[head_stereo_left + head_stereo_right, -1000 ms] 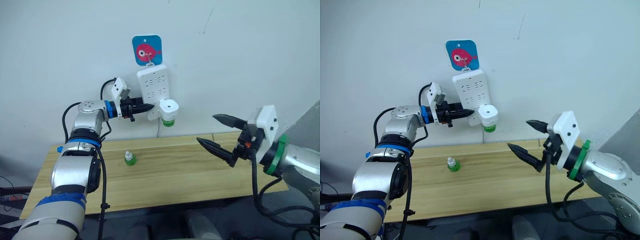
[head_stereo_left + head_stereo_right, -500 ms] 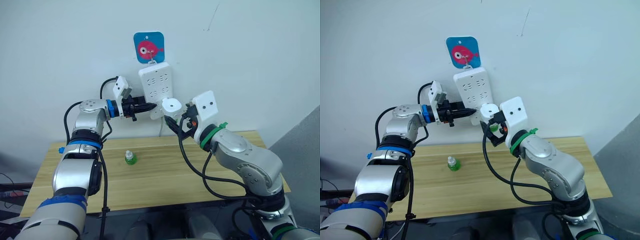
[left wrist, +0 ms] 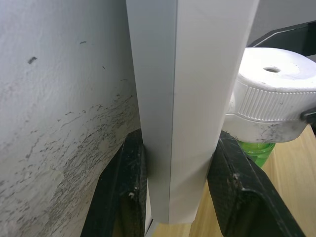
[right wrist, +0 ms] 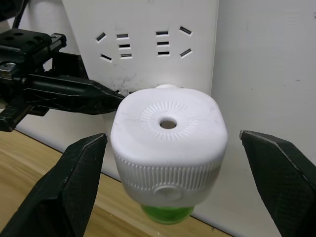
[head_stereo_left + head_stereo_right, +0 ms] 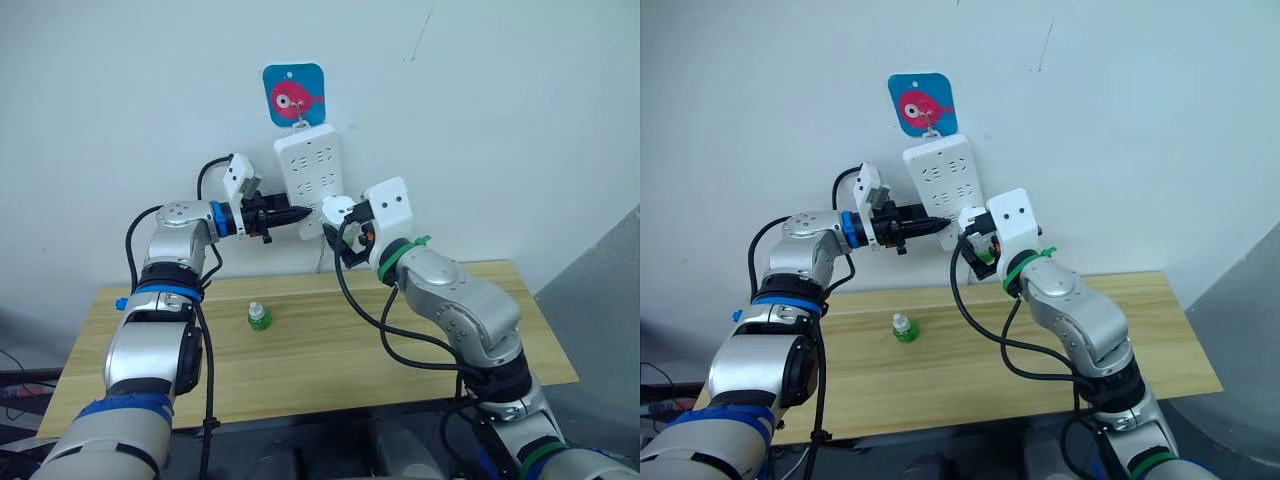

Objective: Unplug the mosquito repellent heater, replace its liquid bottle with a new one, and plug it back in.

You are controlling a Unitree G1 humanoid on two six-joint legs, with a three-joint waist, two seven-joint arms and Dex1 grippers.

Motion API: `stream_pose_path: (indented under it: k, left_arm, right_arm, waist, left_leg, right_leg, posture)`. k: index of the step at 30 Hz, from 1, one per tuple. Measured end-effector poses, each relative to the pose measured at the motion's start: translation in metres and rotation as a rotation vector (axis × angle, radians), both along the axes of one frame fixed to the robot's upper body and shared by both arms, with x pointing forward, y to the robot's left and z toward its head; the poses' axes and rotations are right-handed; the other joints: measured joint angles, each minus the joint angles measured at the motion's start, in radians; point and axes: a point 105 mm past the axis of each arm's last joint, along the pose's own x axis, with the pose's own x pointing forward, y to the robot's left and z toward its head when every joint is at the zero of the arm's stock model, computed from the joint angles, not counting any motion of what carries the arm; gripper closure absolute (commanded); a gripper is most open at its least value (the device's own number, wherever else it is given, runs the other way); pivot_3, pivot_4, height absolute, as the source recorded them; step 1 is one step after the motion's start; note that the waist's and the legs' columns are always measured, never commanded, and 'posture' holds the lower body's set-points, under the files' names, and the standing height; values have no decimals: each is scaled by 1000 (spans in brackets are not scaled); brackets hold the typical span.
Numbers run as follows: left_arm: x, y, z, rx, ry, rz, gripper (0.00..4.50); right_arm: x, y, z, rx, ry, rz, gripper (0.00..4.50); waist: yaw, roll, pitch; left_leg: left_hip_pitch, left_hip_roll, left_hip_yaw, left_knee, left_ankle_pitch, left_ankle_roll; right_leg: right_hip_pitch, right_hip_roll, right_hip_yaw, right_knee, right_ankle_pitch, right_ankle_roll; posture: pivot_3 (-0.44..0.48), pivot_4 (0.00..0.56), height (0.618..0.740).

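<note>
White rounded plastic mosquito repellent heater [image 4: 168, 133], plugged into long white wall power strip [image 5: 310, 172], now flanked by newly arrived right gripper [image 4: 177, 182], spread wide; left gripper [image 3: 180, 192] pinching strip; unplugging imminent.

A light wooden worktop [image 5: 330, 345] with a pale grain stands against the white wall [image 5: 520, 120]. One thing lies directly on it: a tiny green bottle with a small white cap [image 5: 259, 317], standing upright on the robot's left half of the surface, about midway between the wall edge and the front edge. The bottle stands apart from everything else. At the worktop's far left edge a small blue piece [image 5: 119, 298] shows; what it is cannot be told.
</note>
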Motion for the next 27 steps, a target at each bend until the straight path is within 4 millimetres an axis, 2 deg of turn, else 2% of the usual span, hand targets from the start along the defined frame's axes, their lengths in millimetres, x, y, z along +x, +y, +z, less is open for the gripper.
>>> stream_pose_path:
  k: [3, 4, 6, 9, 15, 19, 27]
  left_arm:
    - [0, -1, 0, -1, -2, -2, 3214]
    - [0, -1, 1, -1, -3, -3, 3214]
    - [0, -1, 1, -1, -3, -4, 3214]
    - [0, -1, 1, -2, -3, -1, 3214]
    - [0, -1, 0, -4, -4, 6, 3214]
    - [1, -5, 1, -12, -27, 2, 3214]
    - [5, 2, -4, -4, -41, 56, 3214]
  right_arm:
    - [4, 5, 0, 12, -3, 5, 0]
    - [5, 6, -1, 12, -2, 8, 168]
    - [6, 8, -3, 14, 2, 10, 634]
    - [7, 9, -4, 11, 4, 15, 1573]
    - [7, 9, -4, 13, 11, 19, 1552]
    - [2, 1, 0, -10, 17, 6, 1552]
    - [-27, -18, 9, -40, 29, 49, 1552]
  waist:
    - [-2, 0, 0]
    - [-2, 0, 0]
    - [-2, 0, 0]
    - [-3, 0, 0]
    - [-3, 1, 0]
    - [-2, 1, 0]
    - [-6, 5, 2]
  left_leg:
    - [0, -2, -1, 0, 0, 0]
    - [-1, -2, -1, 0, 0, 0]
    - [-1, -3, -1, 0, 0, 0]
    - [-1, -3, -2, 0, 0, 0]
    - [-2, -3, -5, 0, 0, 0]
    - [-6, -5, -12, 1, 0, 0]
    - [-4, -6, -12, 10, 0, 0]
  right_leg:
    - [0, -3, 0, 0, 0, 0]
    - [0, -3, -1, 0, 0, 0]
    - [0, -4, -1, 0, 0, 0]
    - [0, -5, -2, 0, 0, 0]
    - [0, -6, -8, 1, 0, 0]
    - [0, -9, -14, 0, 0, 0]
    - [3, -10, -17, 4, 0, 1]
  posture:
    - [-177, 117, 733]
    - [-176, 118, 733]
    - [-177, 117, 733]
    - [-178, 118, 733]
    - [-183, 121, 733]
    - [-189, 125, 733]
    - [-202, 125, 733]
